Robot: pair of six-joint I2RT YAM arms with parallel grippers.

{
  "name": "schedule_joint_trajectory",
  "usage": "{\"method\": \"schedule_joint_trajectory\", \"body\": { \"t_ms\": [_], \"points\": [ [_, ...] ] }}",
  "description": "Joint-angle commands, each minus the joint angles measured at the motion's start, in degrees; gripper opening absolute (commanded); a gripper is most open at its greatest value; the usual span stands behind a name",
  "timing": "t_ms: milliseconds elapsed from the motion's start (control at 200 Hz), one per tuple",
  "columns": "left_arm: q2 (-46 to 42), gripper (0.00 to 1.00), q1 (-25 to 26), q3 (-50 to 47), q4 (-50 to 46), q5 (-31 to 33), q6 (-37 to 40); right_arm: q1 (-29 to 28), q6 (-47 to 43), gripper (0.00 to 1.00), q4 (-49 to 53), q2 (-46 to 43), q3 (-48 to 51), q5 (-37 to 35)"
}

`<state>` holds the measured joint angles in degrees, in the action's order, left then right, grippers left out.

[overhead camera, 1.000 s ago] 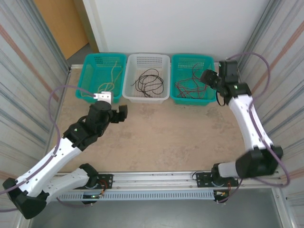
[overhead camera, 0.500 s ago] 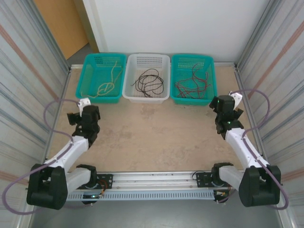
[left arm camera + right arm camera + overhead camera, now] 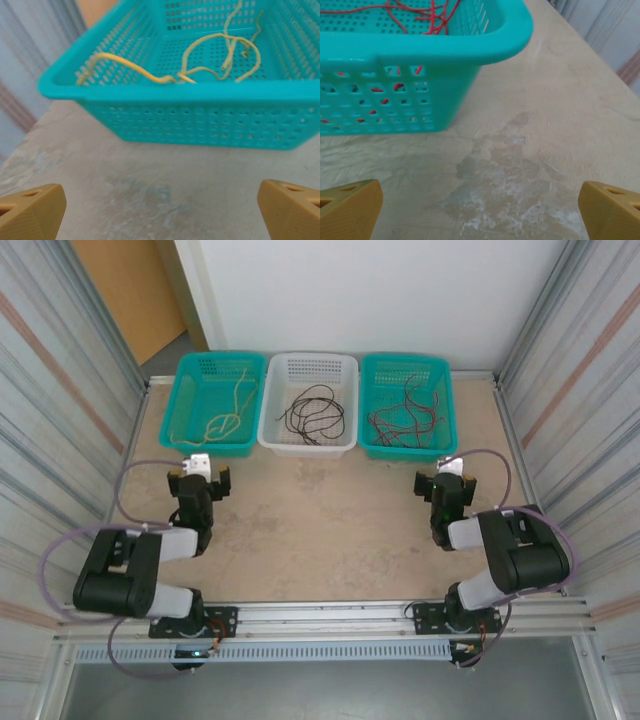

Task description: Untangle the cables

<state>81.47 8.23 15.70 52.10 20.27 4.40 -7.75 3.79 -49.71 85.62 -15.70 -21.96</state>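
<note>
Yellow cables [image 3: 228,422] [image 3: 210,60] lie loose in the left teal basket [image 3: 180,410]. Black cables [image 3: 312,415] fill the white middle basket [image 3: 309,443]. Red cables [image 3: 405,420] [image 3: 427,12] rest in the right teal basket [image 3: 440,365]. My left gripper [image 3: 198,477] [image 3: 162,212] is open over bare table, just in front of the left basket. Over on the other side, my right gripper [image 3: 445,480] [image 3: 480,212] also stands open above the table, near the right basket's front corner. Nothing is between either pair of fingers.
The three baskets stand in a row along the back wall. Corrugated metal walls close both sides. The tan tabletop [image 3: 320,510] stretches between the arms, with a pale stain [image 3: 515,185] under the right gripper. A rail [image 3: 320,625] runs along the near edge.
Both arms have folded back toward their bases: the left gripper came down in front of the left basket, the right gripper came down from above the right basket. The cables have not moved in the last half second.
</note>
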Motion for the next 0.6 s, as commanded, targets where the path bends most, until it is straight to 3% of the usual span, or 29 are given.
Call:
{"method": "schedule_joint_trajectory", "body": {
  "t_ms": [0,25,90,135,185,225,591],
  "points": [
    [5.86,0.99,0.95,-1.72,13.33,-5.88,3.7,8.23,0.11,0.99,-11.24,2.66,-0.19,18.02],
    [6.73,0.99,0.86,-1.56,14.37,-5.39,3.72,8.99,0.28,0.99,-12.53,4.73,-1.29,19.26],
    [6.07,0.99,0.2,0.36,8.96,-4.55,2.22,9.94,0.71,0.99,4.39,1.44,-6.84,22.03],
    [4.78,0.99,-0.99,2.11,3.73,-5.83,0.65,10.19,1.12,0.99,-0.02,4.16,-7.15,21.5],
    [5.82,0.99,-3.0,4.76,0.35,-7.07,-1.03,10.28,1.84,0.99,5.27,2.39,-7.94,20.51],
    [5.52,0.99,-4.64,7.01,-4.39,-9.42,-2.48,10.14,1.61,0.99,2.13,3.21,-7.42,20.22],
    [5.02,0.99,-4.79,6.48,-4.22,-9.46,-2.65,9.86,1.57,0.99,3.4,2.72,-7.46,19.84]
  ]
}}
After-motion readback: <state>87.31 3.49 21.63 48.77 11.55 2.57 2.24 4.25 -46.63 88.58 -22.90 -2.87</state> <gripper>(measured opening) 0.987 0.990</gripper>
